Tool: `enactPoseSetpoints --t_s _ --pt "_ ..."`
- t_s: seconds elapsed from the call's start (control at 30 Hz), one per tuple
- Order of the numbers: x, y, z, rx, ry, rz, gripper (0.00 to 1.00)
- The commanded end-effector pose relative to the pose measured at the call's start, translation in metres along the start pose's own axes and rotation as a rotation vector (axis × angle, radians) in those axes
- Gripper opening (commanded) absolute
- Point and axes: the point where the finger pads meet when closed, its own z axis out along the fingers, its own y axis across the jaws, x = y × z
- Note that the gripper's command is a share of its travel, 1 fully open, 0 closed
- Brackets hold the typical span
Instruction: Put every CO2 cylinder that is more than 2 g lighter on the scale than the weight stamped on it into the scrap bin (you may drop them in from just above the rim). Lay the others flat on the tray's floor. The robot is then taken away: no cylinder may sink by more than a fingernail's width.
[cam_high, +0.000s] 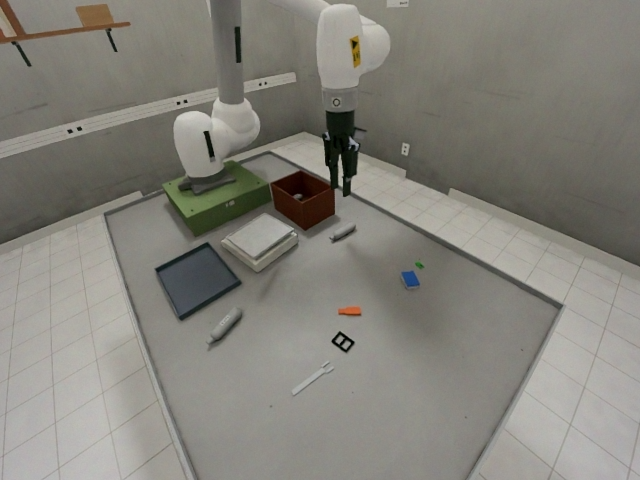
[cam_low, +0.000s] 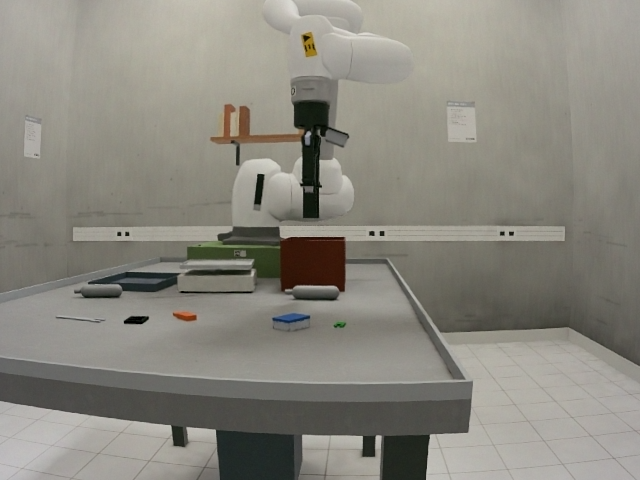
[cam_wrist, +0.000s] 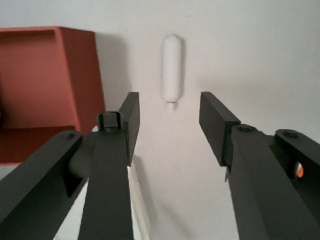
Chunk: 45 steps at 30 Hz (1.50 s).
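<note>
My gripper (cam_high: 341, 187) hangs high above the table, just right of the red-brown scrap bin (cam_high: 303, 198). Its fingers stand partly apart with nothing between them in the wrist view (cam_wrist: 169, 117). A grey CO2 cylinder (cam_high: 342, 230) lies flat on the table in front of the bin, and in the wrist view it (cam_wrist: 171, 67) is below and ahead of the fingers. A cylinder end (cam_high: 298, 196) shows inside the bin. Another cylinder (cam_high: 224, 323) lies flat near the front corner of the dark blue tray (cam_high: 197, 279). The white scale (cam_high: 260, 240) stands between tray and bin with nothing on its plate.
The arm's green base (cam_high: 217, 198) stands behind the scale. A blue block (cam_high: 410, 279), a small green piece (cam_high: 419, 264), an orange piece (cam_high: 349, 310), a black frame (cam_high: 342, 341) and a white fork (cam_high: 312, 378) lie scattered on the table's near half.
</note>
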Motion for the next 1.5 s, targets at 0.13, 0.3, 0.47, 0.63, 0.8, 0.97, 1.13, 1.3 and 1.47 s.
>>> enactPoseSetpoints --t_s 0.13,0.3,0.47,0.63,0.8,0.97,1.13,1.3,1.47 --pt "0.003 0.009 0.022 0.002 0.000 0.000 0.39" --pt "0.003 0.009 0.052 0.002 0.000 0.000 0.39" --pt "0.003 0.009 0.073 0.002 0.000 0.000 0.39" --pt "0.003 0.009 0.107 0.002 0.000 0.000 0.39" --pt "0.003 0.009 0.136 0.002 0.000 0.000 0.39" --pt "0.003 0.009 0.156 0.002 0.000 0.000 0.39" --pt "0.003 0.009 0.163 0.002 0.000 0.000 0.39" --pt "0.003 0.009 0.167 0.002 0.000 0.000 0.39" --pt "0.003 0.009 0.167 0.002 0.000 0.000 0.39"
